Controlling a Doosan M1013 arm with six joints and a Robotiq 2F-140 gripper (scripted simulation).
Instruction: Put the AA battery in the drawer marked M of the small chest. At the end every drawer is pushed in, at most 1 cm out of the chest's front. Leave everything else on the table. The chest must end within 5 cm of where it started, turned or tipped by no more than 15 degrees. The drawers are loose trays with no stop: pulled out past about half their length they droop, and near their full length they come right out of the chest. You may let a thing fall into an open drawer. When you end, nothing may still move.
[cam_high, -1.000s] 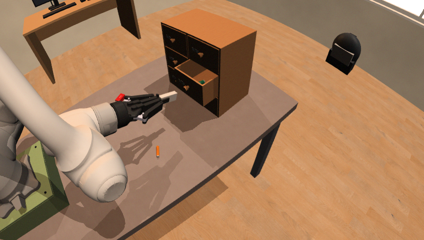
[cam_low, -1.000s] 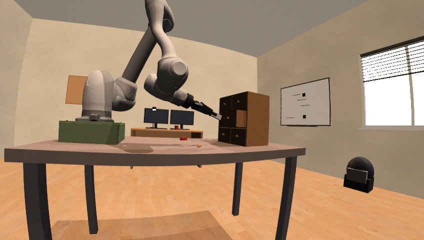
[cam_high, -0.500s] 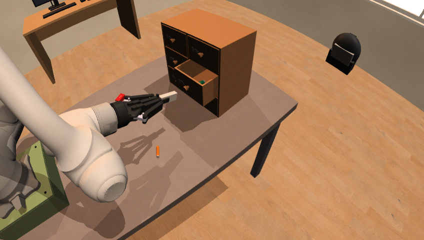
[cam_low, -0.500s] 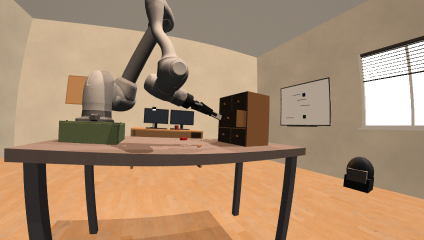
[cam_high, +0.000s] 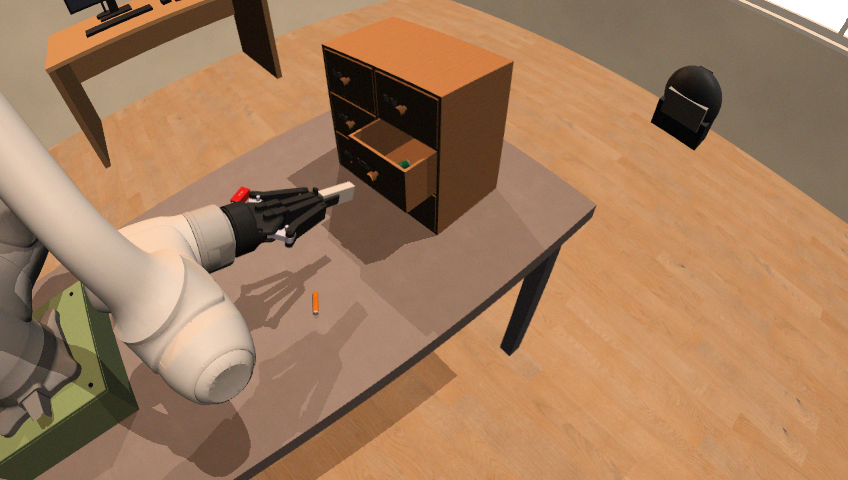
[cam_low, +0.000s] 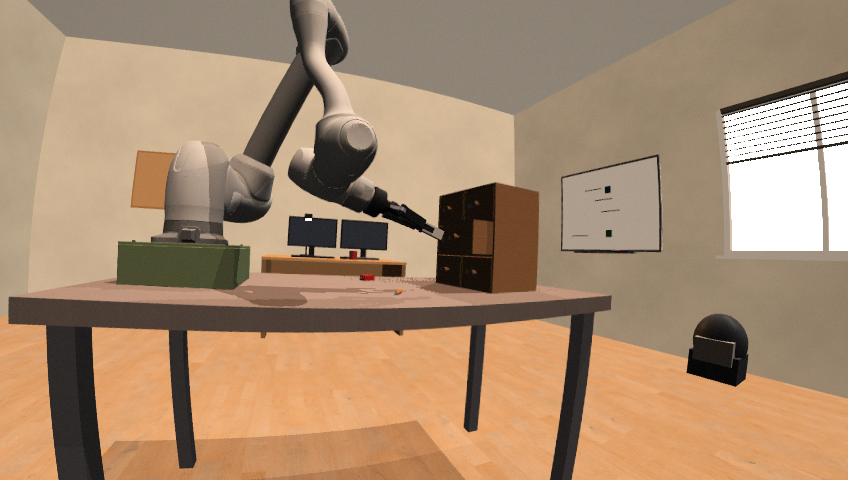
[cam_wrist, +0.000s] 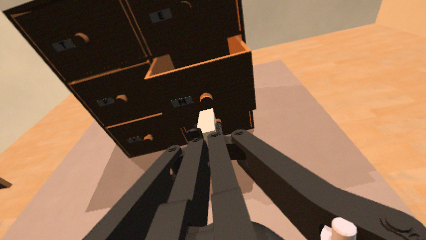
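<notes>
Orange and small, the AA battery (cam_high: 315, 302) lies flat on the brown table (cam_high: 487, 237), out in front of the chest and well apart from it. Nothing touches it.

The small chest (cam_high: 470, 113) stands on the far part of the table. It has dark drawer fronts with little round knobs. One drawer, the drawer marked M (cam_wrist: 200, 85), sticks partway out of the front (you can read the M on its label in the wrist view). Something small and green (cam_high: 404, 163) sits inside it. The other drawers look pushed in.

The gripper (cam_high: 340, 192) hangs in the air just in front of the open drawer, near its knob (cam_wrist: 206, 97). Its fingers are squeezed all the way together with nothing between them. I cannot tell if the pale tips touch the drawer front.

A small red block (cam_low: 367, 276) also lies on the table, closer to the arm's green base (cam_low: 178, 270).
</notes>
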